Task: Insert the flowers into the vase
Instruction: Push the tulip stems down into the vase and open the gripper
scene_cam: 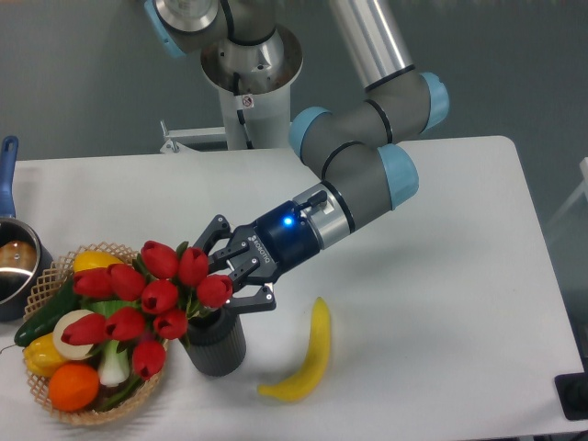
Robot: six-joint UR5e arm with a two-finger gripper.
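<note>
The flowers (147,296), a bunch of red tulips with green leaves, lean out to the left over the wicker basket. Their stems run down to the right towards the mouth of the vase (218,347), a small dark grey ribbed cylinder standing upright on the white table. My gripper (223,273) comes in from the right, just above the vase's rim, and is shut on the flowers at the base of the bunch. The tulip heads hide the stem ends and part of the vase mouth.
A wicker basket (69,415) of fruit and vegetables sits right beside the vase on the left. A banana (305,360) lies to the vase's right. A blue-handled pot (13,262) is at the left edge. The robot base (246,83) stands at the back.
</note>
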